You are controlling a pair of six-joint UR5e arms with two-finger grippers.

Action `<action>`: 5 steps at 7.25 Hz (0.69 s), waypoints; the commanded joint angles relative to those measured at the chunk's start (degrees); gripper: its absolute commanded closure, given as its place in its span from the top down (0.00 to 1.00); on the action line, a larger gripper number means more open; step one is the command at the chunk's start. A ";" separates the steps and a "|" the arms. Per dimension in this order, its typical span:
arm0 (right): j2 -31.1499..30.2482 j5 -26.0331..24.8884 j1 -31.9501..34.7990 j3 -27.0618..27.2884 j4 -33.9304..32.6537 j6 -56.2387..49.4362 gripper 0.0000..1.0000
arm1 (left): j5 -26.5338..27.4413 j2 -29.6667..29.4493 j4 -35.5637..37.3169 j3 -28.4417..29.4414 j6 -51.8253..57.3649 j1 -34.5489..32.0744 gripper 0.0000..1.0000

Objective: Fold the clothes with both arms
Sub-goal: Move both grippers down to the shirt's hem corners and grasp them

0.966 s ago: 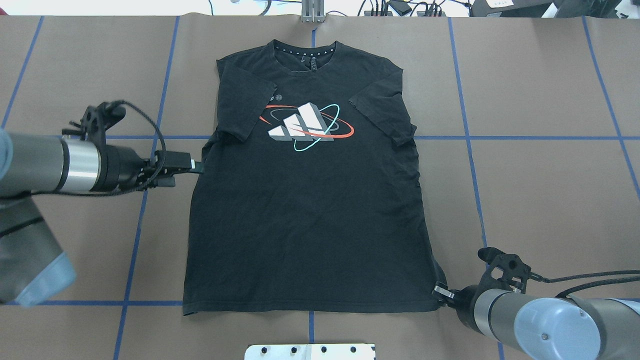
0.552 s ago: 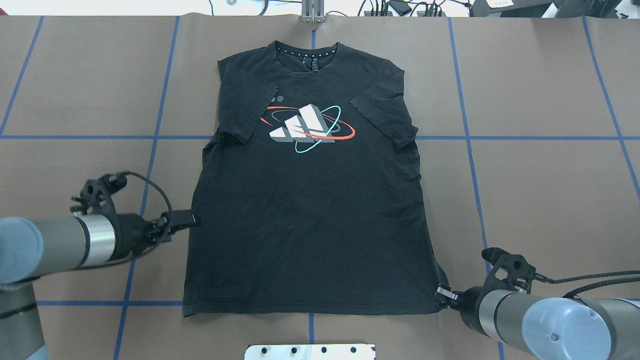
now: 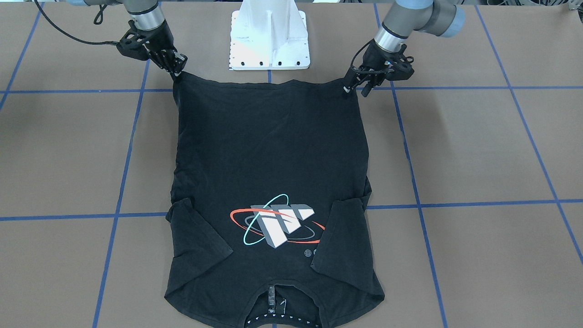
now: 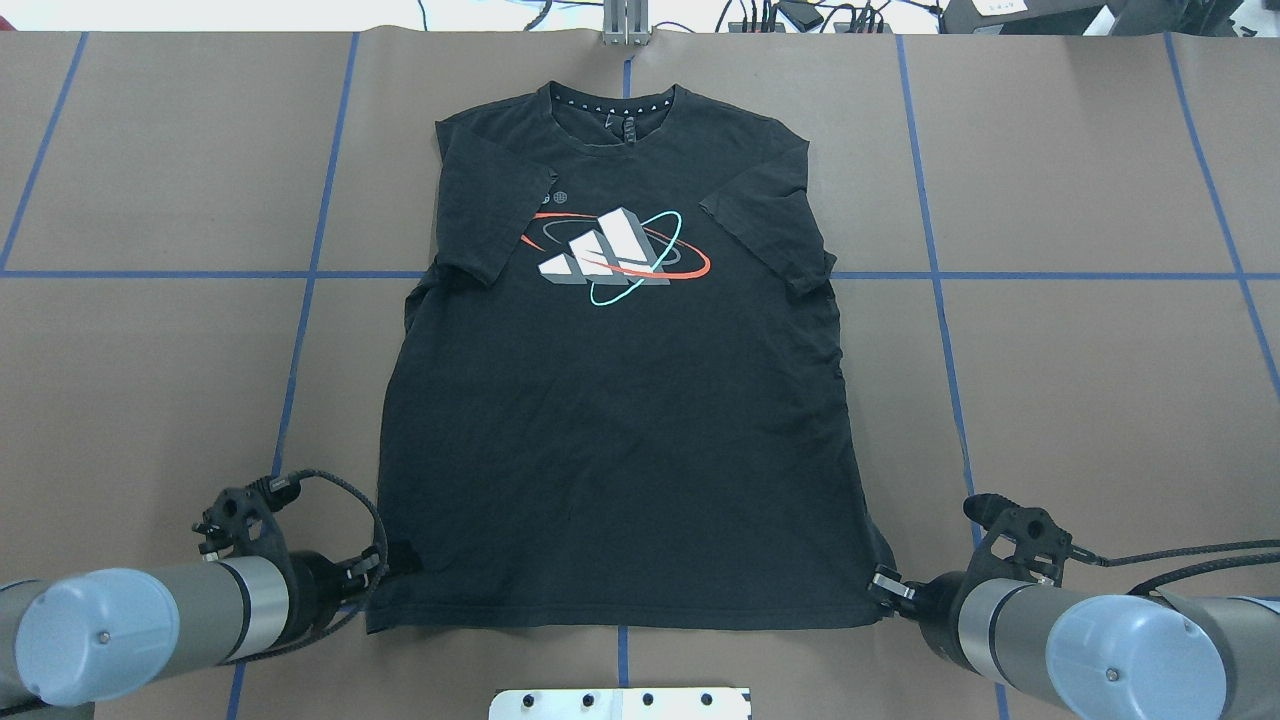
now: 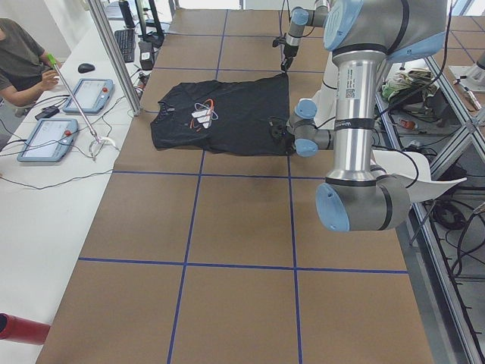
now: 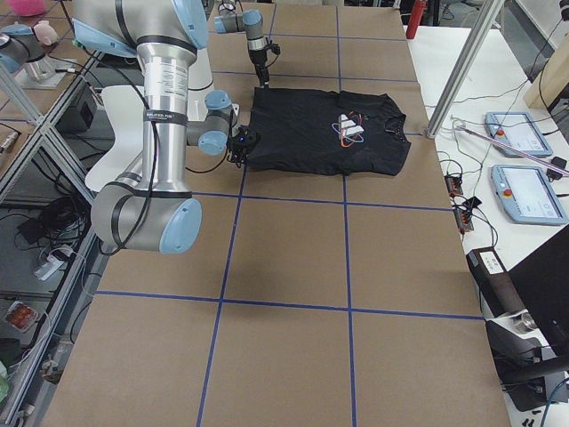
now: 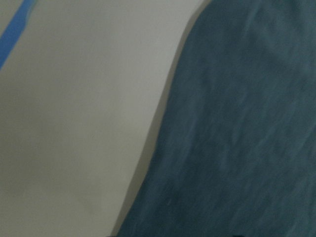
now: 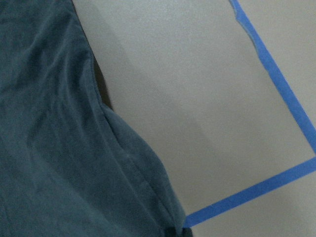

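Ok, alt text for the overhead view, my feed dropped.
A black T-shirt lies flat on the table, logo up, collar away from the robot, sleeves folded in. The left gripper sits at its near left hem corner, the right gripper at the near right corner.

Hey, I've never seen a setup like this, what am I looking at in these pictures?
These are two robot arms, the left arm and the right arm, at a brown table marked with blue tape. One picture looks down from behind the robot, one faces it, two look from the table's ends, two close-ups come from wrist cameras. A black T-shirt lies flat, logo up. The left gripper and right gripper sit at its bottom corners; whether they pinch the cloth is unclear.
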 commanded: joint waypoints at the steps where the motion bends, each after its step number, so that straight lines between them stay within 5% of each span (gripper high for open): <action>1: 0.13 -0.03 0.00 0.04 0.00 0.00 0.00 | 0.23 0.08 5.32 -2.50 -1.14 2.07 0.78; 5: 0.05 0.06 0.00 -0.05 0.00 0.00 0.00 | 0.23 0.16 5.79 -1.90 -1.32 3.21 0.72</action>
